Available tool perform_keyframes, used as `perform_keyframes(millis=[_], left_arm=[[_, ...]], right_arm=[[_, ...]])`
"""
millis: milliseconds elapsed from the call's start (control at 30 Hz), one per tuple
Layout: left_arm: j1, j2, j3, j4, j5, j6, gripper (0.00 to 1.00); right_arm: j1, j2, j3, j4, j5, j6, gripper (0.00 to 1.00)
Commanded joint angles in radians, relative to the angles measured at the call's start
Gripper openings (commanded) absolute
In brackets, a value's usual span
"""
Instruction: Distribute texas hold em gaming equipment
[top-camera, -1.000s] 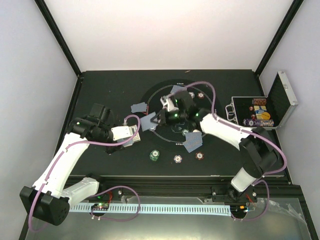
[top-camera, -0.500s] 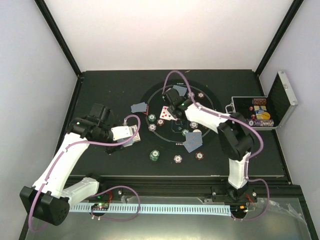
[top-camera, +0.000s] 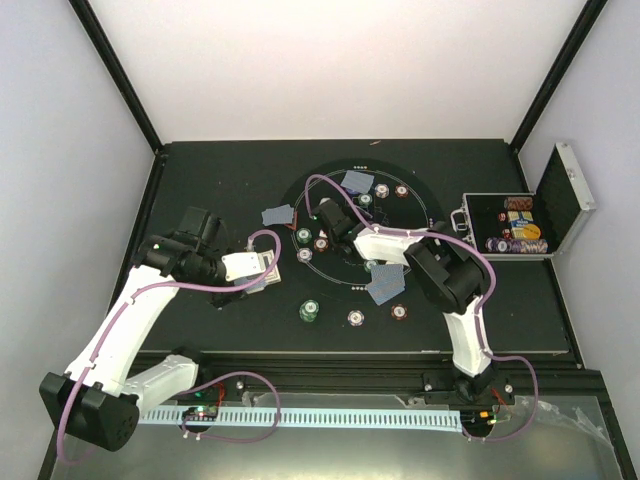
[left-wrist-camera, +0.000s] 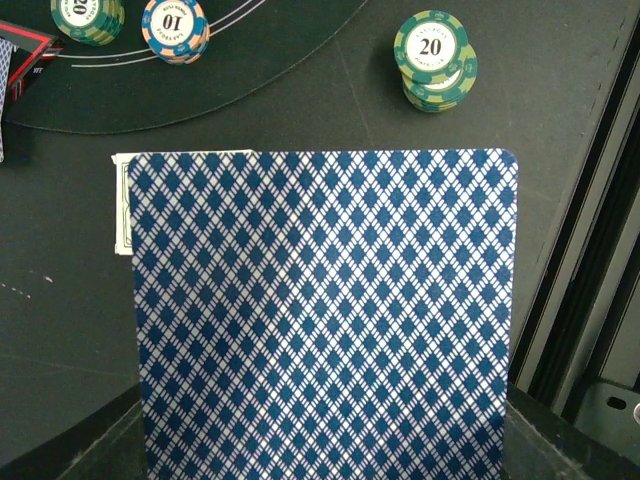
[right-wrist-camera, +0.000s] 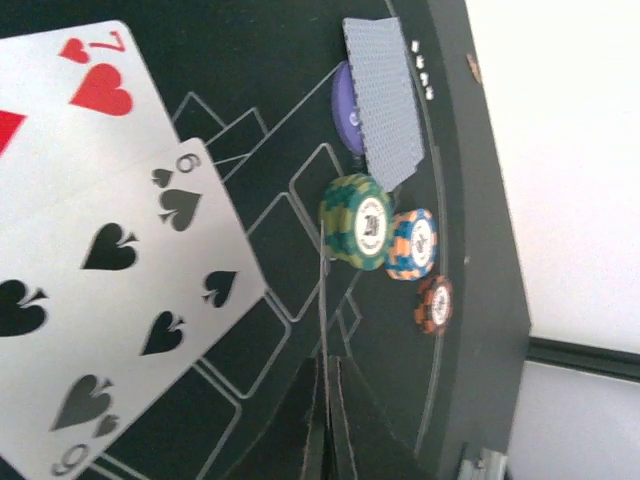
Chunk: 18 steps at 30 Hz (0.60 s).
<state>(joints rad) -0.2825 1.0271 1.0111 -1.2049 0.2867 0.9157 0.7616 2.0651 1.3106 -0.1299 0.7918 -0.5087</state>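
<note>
Right gripper (right-wrist-camera: 324, 366) swung left over mat (right-wrist-camera: 250, 80), pressed together beside face-up cards (right-wrist-camera: 120, 250), chip stacks (right-wrist-camera: 360, 225) near, left gripper (top-camera: 258, 268) pinching card deck (left-wrist-camera: 320, 310)

Left wrist view: card back (left-wrist-camera: 325, 310) is a dense blue & wht diamond lattice w/ thin wht border, grn chip stack (left-wrist-camera: 434, 60) has a wht centre marked 20, salmon & blue chip (left-wrist-camera: 175, 25) is marked 10, surface (left-wrist-camera: 60, 260) is blk. Right wrist view: wht faces w/ 7 of hearts (right-wrist-camera: 70, 130) in red and 6 of spades (right-wrist-camera: 130, 330) in blk, blk mat (right-wrist-camera: 290, 200) w/ wht lines. Also a purple button (right-wrist-camera: 347, 110), grey-blue card (right-wrist-camera: 385, 100), grn-yellow chips (right-wrist-camera: 357, 222) and orange-blue chip stack (right-wrist-camera: 413, 245).
</note>
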Motion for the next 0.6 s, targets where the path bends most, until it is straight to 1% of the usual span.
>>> perform_keyframes(millis=[0, 133, 267, 300, 500, 567], left_arm=[[0.002, -0.014, 0.022, 0.000, -0.015, 0.009, 0.02], [0.002, -0.010, 0.035, -0.006, -0.011, 0.009, 0.02], [0.002, -0.007, 0.050, -0.016, -0.006, 0.007, 0.02], [0.002, -0.008, 0.052, -0.017, -0.005, 0.006, 0.01], [0.002, -0.009, 0.061, -0.030, 0.000, 0.006, 0.02], [0.002, -0.012, 0.061, -0.032, 0.002, 0.006, 0.02]], right_arm=[[0.003, 0.032, 0.039, -0.087, -0.031, 0.061, 0.05], [0.007, -0.006, 0.014, -0.143, -0.124, 0.125, 0.17], [0.012, -0.053, -0.002, -0.191, -0.207, 0.173, 0.45], [0.012, -0.070, -0.007, -0.197, -0.223, 0.182, 0.50], [0.010, -0.189, -0.017, -0.223, -0.274, 0.276, 0.76], [0.008, -0.236, -0.023, -0.224, -0.288, 0.320, 0.83]])
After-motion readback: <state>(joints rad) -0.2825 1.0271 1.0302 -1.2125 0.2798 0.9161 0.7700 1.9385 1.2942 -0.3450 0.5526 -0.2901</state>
